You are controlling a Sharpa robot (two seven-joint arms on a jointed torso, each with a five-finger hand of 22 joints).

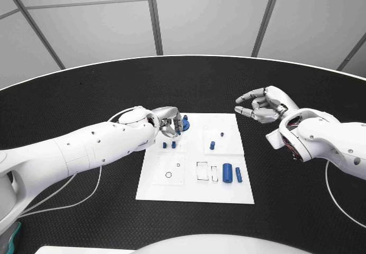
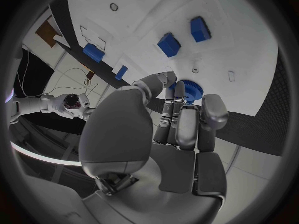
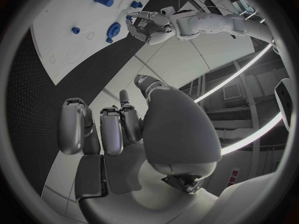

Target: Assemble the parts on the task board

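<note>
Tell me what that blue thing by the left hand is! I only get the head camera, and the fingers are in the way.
Observer: The left wrist view shows a blue wheel with small teeth round its rim, right at the left hand's fingertips.
Operator: Is it picked up?
Observer: I cannot tell. In the right wrist view it sits low against the task board, with the fingers close beside it.
Operator: Has the other hand got anything?
Observer: No. The right wrist view shows the right hand's palm bare, its fingers curled.
</note>
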